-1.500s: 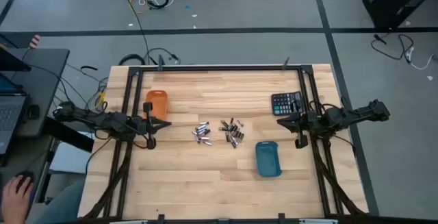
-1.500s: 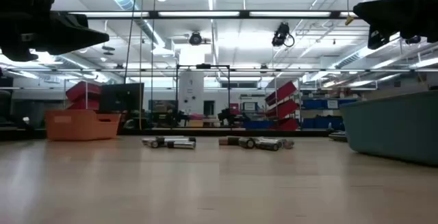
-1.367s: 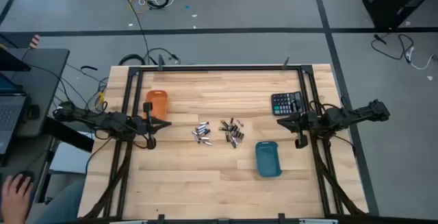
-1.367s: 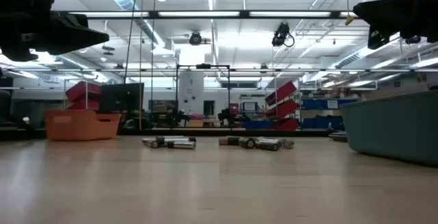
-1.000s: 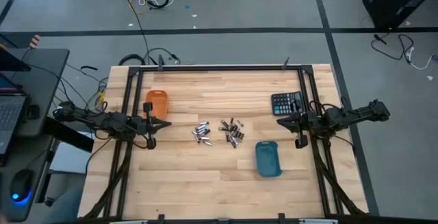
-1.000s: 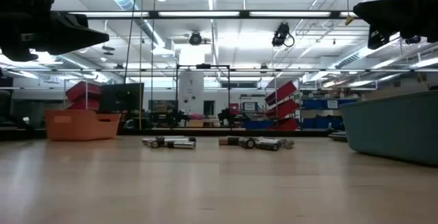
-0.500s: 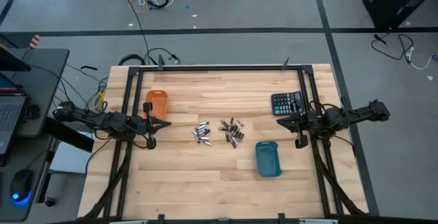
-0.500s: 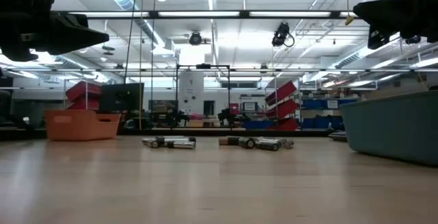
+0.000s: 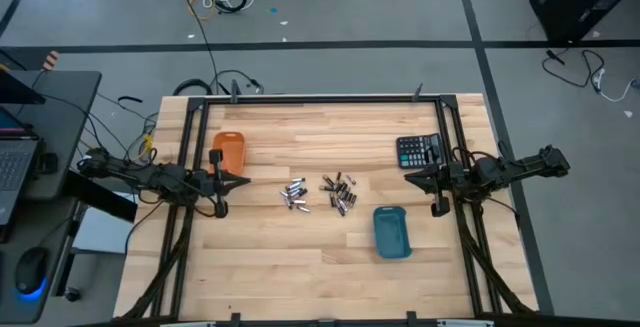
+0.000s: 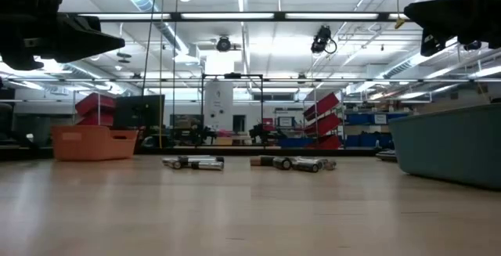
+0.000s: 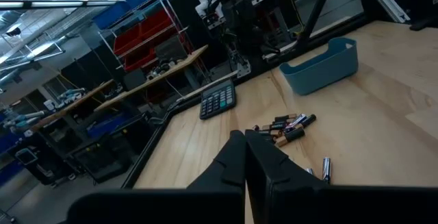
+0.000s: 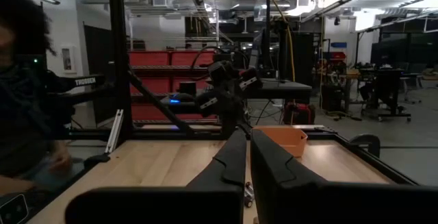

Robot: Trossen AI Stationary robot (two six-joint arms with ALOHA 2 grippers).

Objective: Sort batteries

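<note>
- While both arms wait at the two sides of the wooden table (image 9: 300, 267), nothing on it is being handled.
- At the far left, beyond the table edge, a laptop (image 9: 15, 162) stands on a dark desk, and a mouse (image 9: 30, 267) with a blue light lies lower on that side.
- Left gripper (image 9: 244, 178) hangs above the left part of the table with its fingers (image 11: 236, 157) pressed together and nothing between them; it points toward the middle.
- Just behind this gripper, an orange tray (image 9: 229, 151) rests on the wood, apart from the fingers.
- Near the middle of the table the batteries (image 9: 320, 193) lie loose in two small heaps close to each other: one heap on the left (image 9: 294, 193) and one on the right (image 9: 340, 194). None of them is in a tray. In the low view they show as a flat row (image 10: 246, 163) on the table surface.
- To the right of the batteries and nearer the front edge, a blue tray (image 9: 391, 232) stands; I cannot tell if something is inside it.
- Right gripper (image 9: 408, 179) hangs above the right part of the table, its fingers (image 12: 236, 157) also closed and empty, pointing toward the middle.
- A black calculator (image 9: 418, 150) lies just behind the right gripper, near the frame bar.
- In the right wrist view a person (image 12: 27, 101) shows beyond the left side of the table.
</note>
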